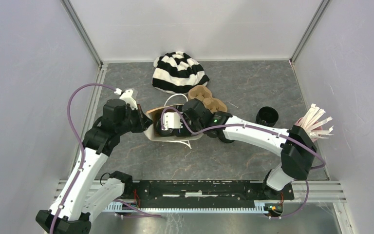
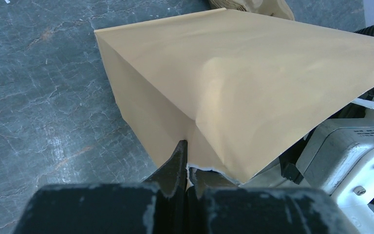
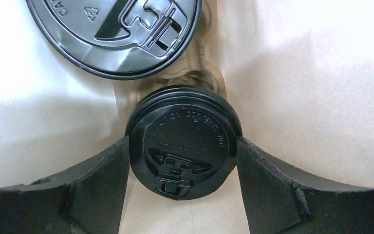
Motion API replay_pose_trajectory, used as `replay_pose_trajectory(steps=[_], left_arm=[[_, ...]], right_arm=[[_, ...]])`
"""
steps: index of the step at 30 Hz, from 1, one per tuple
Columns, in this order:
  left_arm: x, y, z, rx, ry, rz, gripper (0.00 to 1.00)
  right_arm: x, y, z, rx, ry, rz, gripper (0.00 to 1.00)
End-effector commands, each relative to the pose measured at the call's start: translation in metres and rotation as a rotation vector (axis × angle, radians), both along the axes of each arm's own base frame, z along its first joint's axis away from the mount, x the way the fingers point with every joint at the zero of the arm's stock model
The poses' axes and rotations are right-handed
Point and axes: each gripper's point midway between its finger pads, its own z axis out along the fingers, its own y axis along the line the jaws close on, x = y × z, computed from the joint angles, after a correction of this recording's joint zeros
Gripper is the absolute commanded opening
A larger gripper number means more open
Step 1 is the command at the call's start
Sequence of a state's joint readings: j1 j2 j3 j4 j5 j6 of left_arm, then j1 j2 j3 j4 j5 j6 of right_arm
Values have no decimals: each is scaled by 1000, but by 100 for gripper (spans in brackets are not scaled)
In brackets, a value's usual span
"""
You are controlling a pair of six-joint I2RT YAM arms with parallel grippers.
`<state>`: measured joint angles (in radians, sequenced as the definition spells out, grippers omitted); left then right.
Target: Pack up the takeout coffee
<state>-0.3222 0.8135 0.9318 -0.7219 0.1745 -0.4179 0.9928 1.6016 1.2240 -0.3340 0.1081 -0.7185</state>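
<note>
Clasping round black-lidded cup [image 3: 184, 131] inside brown paper bag [image 2: 253, 83], right gripper [image 3: 182, 148]; left gripper [image 2: 188, 165] pinches bag rim.

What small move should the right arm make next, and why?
Probably open the right gripper to release the coffee cup. The cup is already inside the paper bag, beside the other lidded cup, and the left gripper pinches the bag's edge. Whether it rests on the bottom is not visible.
</note>
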Motion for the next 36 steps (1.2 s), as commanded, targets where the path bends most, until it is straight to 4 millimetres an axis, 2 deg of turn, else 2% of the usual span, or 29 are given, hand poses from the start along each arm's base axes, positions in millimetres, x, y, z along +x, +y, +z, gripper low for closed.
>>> replay_pose_trajectory(steps=[1, 8, 12, 16, 23, 29, 36], left_arm=[[-2, 3, -3, 45, -24, -36, 2], [-3, -2, -2, 26, -13, -52, 2], [-5, -6, 2, 6, 15, -63, 2], [-9, -14, 4, -20, 80, -87, 2], [-22, -30, 21, -77, 170, -181, 2], [-45, -43, 31, -147, 280, -266, 2], [-75, -49, 25, -203, 470, -298, 2]], right_arm=[[4, 4, 14, 70, -28, -14, 46], [14, 12, 5, 74, -72, -18, 46], [12, 14, 1, 55, -49, 0, 46], [7, 8, 5, 59, -11, -29, 47], [-10, 0, 4, 32, 90, -66, 48], [-27, -4, 5, 23, 177, -102, 48], [-58, -21, -12, -58, 330, -107, 49]])
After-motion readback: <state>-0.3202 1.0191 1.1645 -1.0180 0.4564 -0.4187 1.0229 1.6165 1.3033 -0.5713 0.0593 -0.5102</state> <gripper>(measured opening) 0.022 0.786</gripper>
